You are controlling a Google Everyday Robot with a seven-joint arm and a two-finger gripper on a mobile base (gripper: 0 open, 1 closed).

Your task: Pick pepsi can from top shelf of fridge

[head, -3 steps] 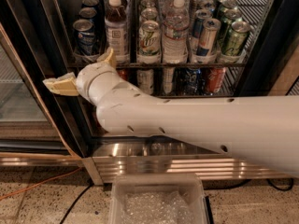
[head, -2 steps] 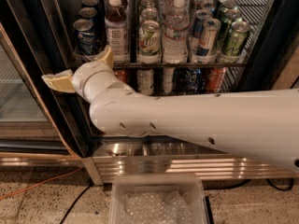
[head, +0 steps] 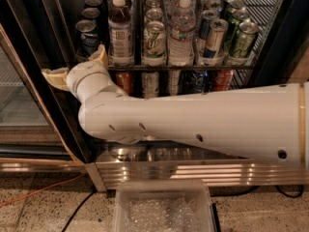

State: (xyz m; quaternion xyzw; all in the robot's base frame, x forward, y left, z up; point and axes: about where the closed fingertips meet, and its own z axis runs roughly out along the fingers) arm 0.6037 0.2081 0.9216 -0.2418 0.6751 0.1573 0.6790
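Clearly the reach is the step in hand, the grasp not yet made. At far left a glass door panel [head: 14, 98] stands beside the fridge [head: 36, 37], with an orange cable [head: 38, 195] trailing over the speckled floor [head: 29, 216] below. Next comes the gripper [head: 72, 60], low at the left end of the top shelf [head: 193, 67], its two tan fingers spread wide apart — one pointing left, one up toward the pepsi can [head: 88, 34], which stands at the front of the leftmost lane. Whether that upper finger touches the can I cannot tell. The next move, I judge, calls for continuing to close the fingers around the can. Rightward stand a tea bottle [head: 120, 30], a white-and-green can [head: 154, 43], a water bottle [head: 181, 35], a slim energy drink can [head: 213, 38] and green cans [head: 241, 40]. The white arm [head: 203, 117] crosses the lower rack — below it the ribbed steel base [head: 203, 172] and a clear plastic bin [head: 164, 207].
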